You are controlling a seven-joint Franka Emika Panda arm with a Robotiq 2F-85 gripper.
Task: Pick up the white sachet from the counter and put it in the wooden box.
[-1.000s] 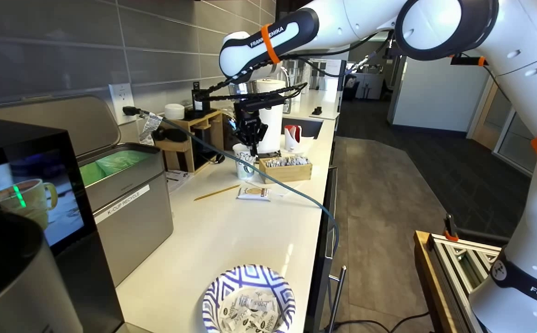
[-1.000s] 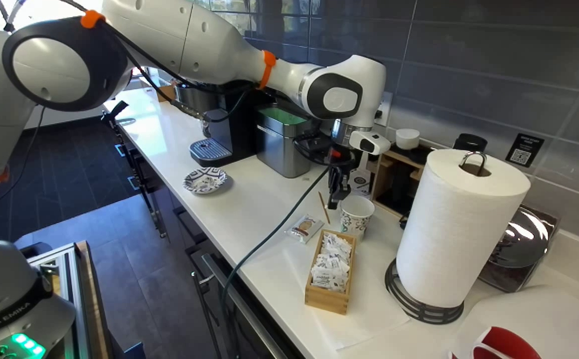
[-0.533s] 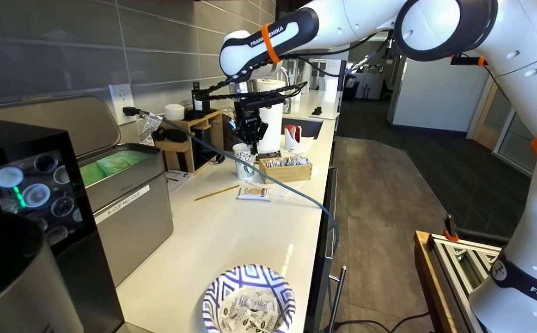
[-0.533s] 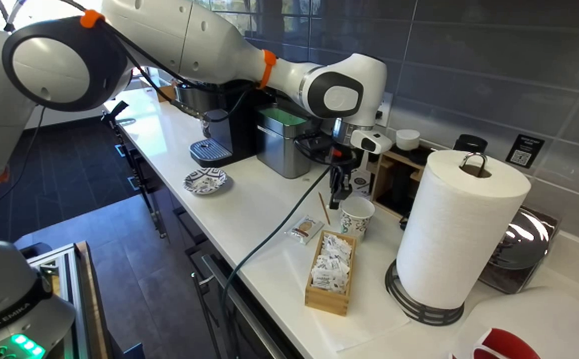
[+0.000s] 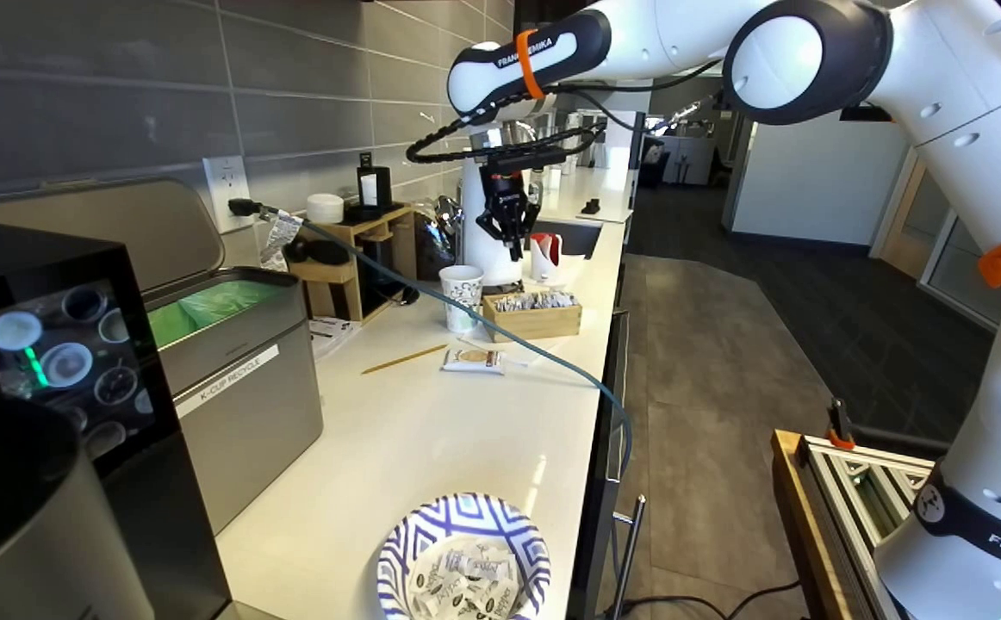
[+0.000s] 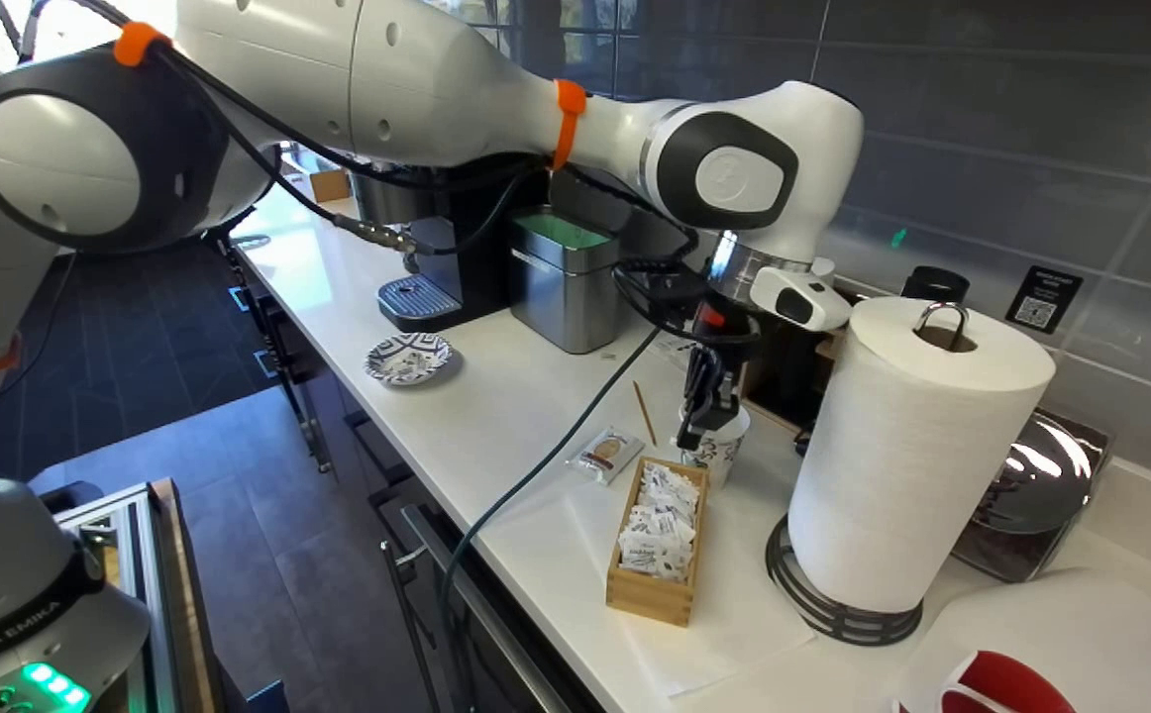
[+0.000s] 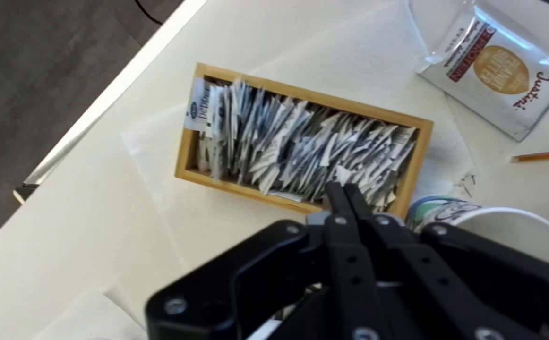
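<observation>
The low wooden box (image 7: 321, 99), full of upright paper packets, lies on the counter; it shows in both exterior views (image 5: 537, 324) (image 6: 650, 597). My gripper (image 7: 344, 185) is above it, over its cup end in the wrist view. The two black fingers are closed almost together. A small white corner, the white sachet (image 7: 343, 175), shows right at the fingertips against the packets below; most of it is hidden. In the exterior views the gripper (image 5: 515, 253) (image 6: 689, 439) hangs above the counter by the box, too far off to show the sachet clearly.
A patterned paper cup (image 5: 462, 288) stands against the box's end. A peanut butter packet (image 7: 501, 71) and a thin wooden stick (image 5: 404, 358) lie nearby. A paper towel roll (image 6: 912, 475) stands behind. A blue-green cable (image 5: 544, 351) crosses the counter. The blue-patterned plate (image 6: 382, 368) sits farther along.
In the last half second my gripper has moved from beside the cup up and toward the wooden box, still shut. The cup has shifted or tilted slightly. The box has not moved.
</observation>
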